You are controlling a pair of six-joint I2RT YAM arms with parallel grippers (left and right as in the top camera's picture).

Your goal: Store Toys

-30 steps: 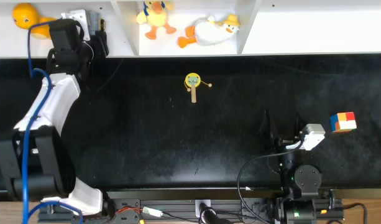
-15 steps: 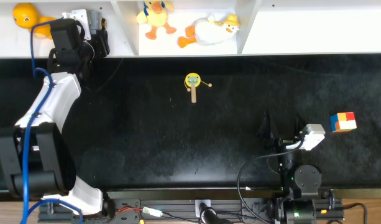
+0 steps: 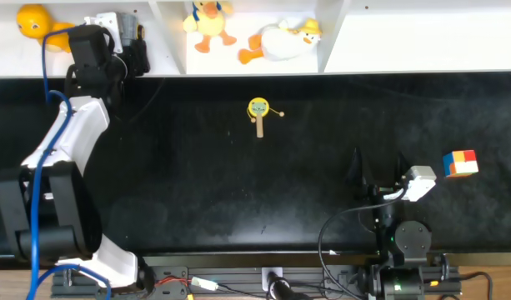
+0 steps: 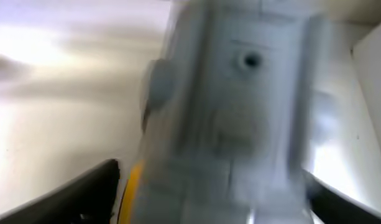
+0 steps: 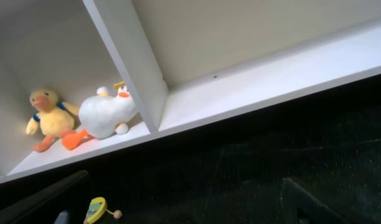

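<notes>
My left gripper (image 3: 124, 35) is inside the shelf's left compartment (image 3: 72, 62), opening around a grey robot toy (image 4: 234, 106) with a yellow part; the toy (image 3: 105, 22) stands between the dark fingers (image 4: 84, 193). An orange plush (image 3: 34, 21) sits deeper in that compartment. In the middle compartment are a yellow duck (image 3: 209, 25) and a white goose (image 3: 282, 42), and the right wrist view shows the same duck (image 5: 44, 118) and goose (image 5: 106, 115). A yellow rattle drum (image 3: 258, 112) lies on the black table. A multicoloured cube (image 3: 460, 163) lies at the right. My right gripper (image 3: 377, 171) rests open near the front, holding nothing.
The white shelf unit runs along the table's far edge, with upright dividers (image 3: 178, 37) between compartments. Its right compartment (image 3: 422, 42) holds nothing. The black tabletop (image 3: 197, 167) is bare between the rattle and the arms' bases.
The left arm has shifted very slightly at the shelf. Its gripper has opened wider; nothing else has moved.
</notes>
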